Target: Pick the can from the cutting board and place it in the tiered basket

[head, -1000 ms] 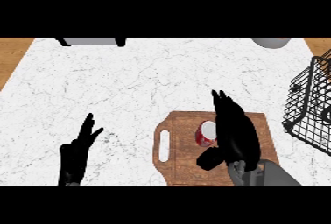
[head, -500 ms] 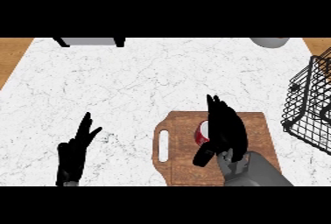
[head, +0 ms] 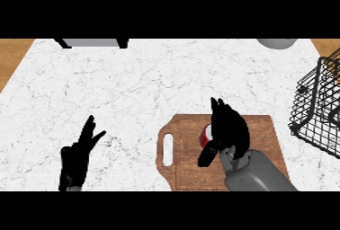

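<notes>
Even, bright, diffuse light; no clear source direction. White marble counter (head: 153, 85) reads evenly lit, no hot spots or glare. Shadows almost none: no visible cast shadow under the board (head: 259, 134) or the basket (head: 312, 117). Black hands show as flat silhouettes, little surface detail: right hand (head: 229, 130), left hand (head: 78, 155). Grey forearm (head: 256, 173) shows soft shading, lighter on top. Can (head: 207, 136) barely visible, red and white beside the right hand. Basket wires fine and slightly jagged. No motion blur. No edge distortion seen.
</notes>
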`<act>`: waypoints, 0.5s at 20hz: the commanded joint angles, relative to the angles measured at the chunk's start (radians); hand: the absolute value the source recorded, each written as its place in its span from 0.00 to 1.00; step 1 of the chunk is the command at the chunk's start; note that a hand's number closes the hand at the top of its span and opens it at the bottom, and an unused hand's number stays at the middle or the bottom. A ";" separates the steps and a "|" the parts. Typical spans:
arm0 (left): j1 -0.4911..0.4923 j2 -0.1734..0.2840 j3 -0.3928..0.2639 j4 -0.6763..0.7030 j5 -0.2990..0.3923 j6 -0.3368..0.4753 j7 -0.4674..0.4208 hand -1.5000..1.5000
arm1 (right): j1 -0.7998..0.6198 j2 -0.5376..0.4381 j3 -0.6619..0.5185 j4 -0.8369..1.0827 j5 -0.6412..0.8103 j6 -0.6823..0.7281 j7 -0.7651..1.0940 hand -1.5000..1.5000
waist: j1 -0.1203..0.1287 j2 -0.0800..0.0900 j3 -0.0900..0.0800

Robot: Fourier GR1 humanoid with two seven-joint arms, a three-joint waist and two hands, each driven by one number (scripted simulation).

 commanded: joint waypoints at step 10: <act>-0.023 -0.069 -0.008 0.077 -0.039 0.029 -0.035 0.50 | 0.032 0.094 -0.069 0.082 0.033 0.075 0.144 0.00 | -0.004 0.004 -0.003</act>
